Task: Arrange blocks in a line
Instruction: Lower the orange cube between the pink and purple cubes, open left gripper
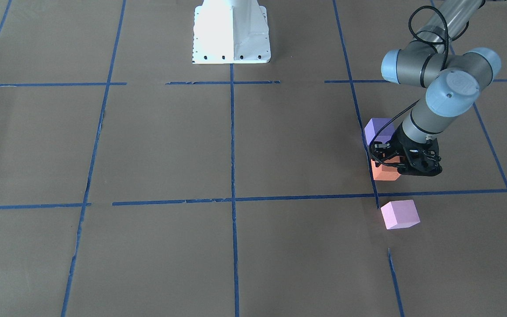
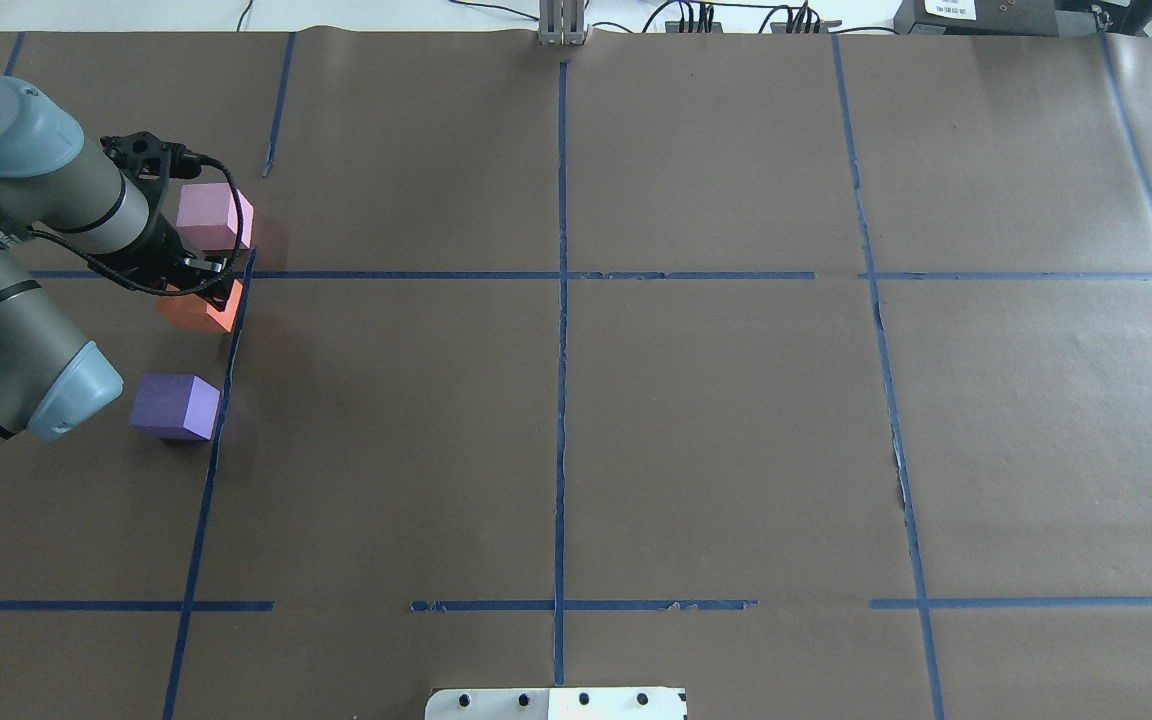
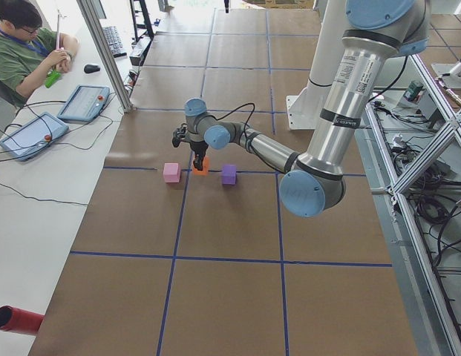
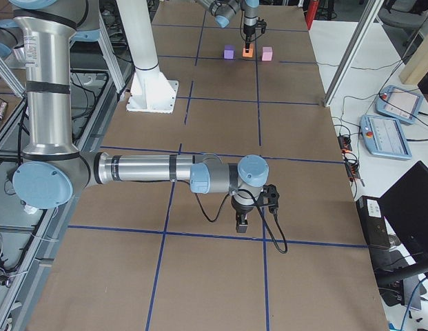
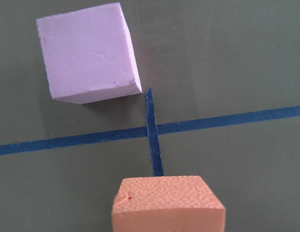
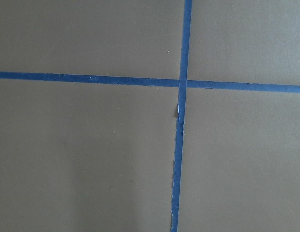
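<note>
Two foam blocks stand on the brown paper at the robot's left, and a third is held just above it. The orange block (image 1: pixel 385 173) (image 2: pixel 202 310) is in the middle, between the purple block (image 1: pixel 376 129) (image 2: pixel 174 405) and the light pink block (image 1: pixel 399 214) (image 2: pixel 212 218). My left gripper (image 1: pixel 386 164) (image 2: pixel 198 285) points straight down over the orange block and looks shut on it, just above the table. The left wrist view shows the orange block (image 5: pixel 168 203) close at the bottom and the pink block (image 5: pixel 87 58) beyond a tape line. My right gripper (image 4: pixel 241 224) hangs over a tape crossing; I cannot tell whether it is open or shut.
Blue tape lines (image 2: pixel 561 275) divide the paper into squares. The white robot base (image 1: pixel 231 33) stands at the robot's edge of the table. An operator (image 3: pixel 22 52) sits beside two tablets (image 3: pixel 83 102) at the far side.
</note>
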`<act>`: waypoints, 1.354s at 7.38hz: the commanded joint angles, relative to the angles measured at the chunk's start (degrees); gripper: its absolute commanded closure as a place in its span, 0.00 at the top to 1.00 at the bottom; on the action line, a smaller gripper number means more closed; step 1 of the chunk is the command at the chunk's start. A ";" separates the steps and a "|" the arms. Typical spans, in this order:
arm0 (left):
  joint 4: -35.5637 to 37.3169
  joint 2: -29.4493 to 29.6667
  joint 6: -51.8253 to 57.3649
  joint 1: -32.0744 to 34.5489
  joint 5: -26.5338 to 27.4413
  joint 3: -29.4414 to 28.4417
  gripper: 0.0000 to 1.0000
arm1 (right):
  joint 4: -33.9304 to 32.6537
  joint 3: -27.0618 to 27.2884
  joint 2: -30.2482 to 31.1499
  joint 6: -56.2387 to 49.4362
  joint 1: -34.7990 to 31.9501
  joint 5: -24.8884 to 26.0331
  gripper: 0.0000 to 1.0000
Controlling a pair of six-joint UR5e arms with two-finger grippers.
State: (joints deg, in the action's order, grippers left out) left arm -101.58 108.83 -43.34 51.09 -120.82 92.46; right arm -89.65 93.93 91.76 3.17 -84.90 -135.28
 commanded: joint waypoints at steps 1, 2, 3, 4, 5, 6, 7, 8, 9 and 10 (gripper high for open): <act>-0.10 -0.02 -0.08 0.59 -0.03 -1.22 0.00 | 0.00 -0.06 0.08 0.00 0.00 0.02 1.00; -0.02 -0.02 0.00 0.59 -0.03 -1.49 0.02 | 0.00 -0.06 0.08 0.00 0.00 -0.07 1.00; -0.10 -0.02 0.27 0.59 -0.03 -1.92 0.12 | 0.00 -0.06 0.08 0.00 0.00 -0.07 1.00; -0.19 0.07 0.27 0.51 -0.12 -2.54 0.25 | 0.00 -0.06 0.00 0.00 0.00 0.02 1.00; -0.80 0.07 0.27 0.51 -0.12 -2.98 0.45 | 0.00 -0.06 0.08 0.00 0.00 0.02 1.00; -0.90 0.15 0.44 0.51 -0.55 -2.98 0.88 | 0.00 -0.06 0.08 0.00 0.00 -0.07 1.00; -0.90 0.24 0.44 0.51 -0.65 -2.98 0.95 | 0.00 -0.06 0.00 0.00 0.00 -0.07 1.00; -0.90 0.24 0.45 0.51 -1.34 -2.98 0.99 | 0.00 -0.06 0.08 0.00 0.09 0.02 1.00; -0.90 0.42 0.45 0.51 -1.35 -2.98 0.99 | 0.00 0.03 0.08 0.00 0.09 -0.07 1.00; -1.07 0.51 0.45 0.51 -1.44 -2.90 0.99 | 0.00 0.03 0.00 0.00 0.09 0.02 1.00</act>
State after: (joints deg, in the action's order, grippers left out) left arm -102.52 109.21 -42.89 51.59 -122.09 89.49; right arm -89.65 93.91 91.82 3.17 -84.83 -135.31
